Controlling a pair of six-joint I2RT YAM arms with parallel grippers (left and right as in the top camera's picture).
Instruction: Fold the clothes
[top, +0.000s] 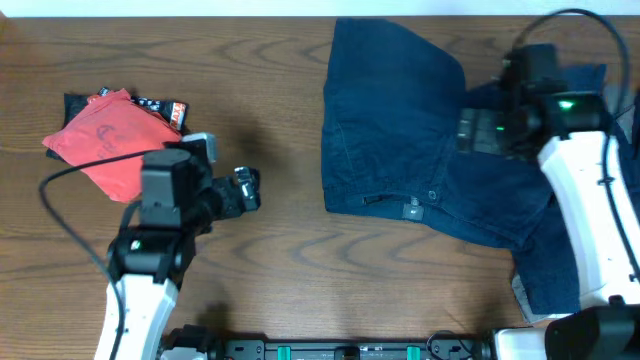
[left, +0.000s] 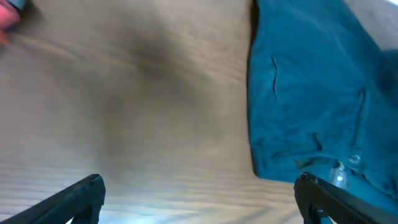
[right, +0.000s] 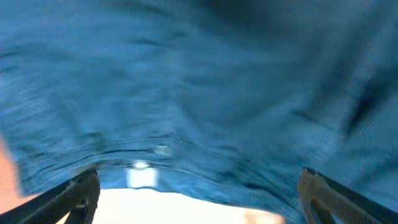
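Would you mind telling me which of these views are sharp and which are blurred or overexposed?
Overhead: sharp and evenly lit, the navy garment crisp. Left wrist: motion-blurred, grain of the table smeared, pale glare low in the frame. Right wrist: blurriest, denim filling the frame, a washed-out bright strip at the bottom.

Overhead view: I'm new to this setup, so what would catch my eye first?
The dark blue clothes sprawl over the right of the table, partly under the right arm. A red fabric bundle lies far left; the left claw hangs open over bare wood between them.
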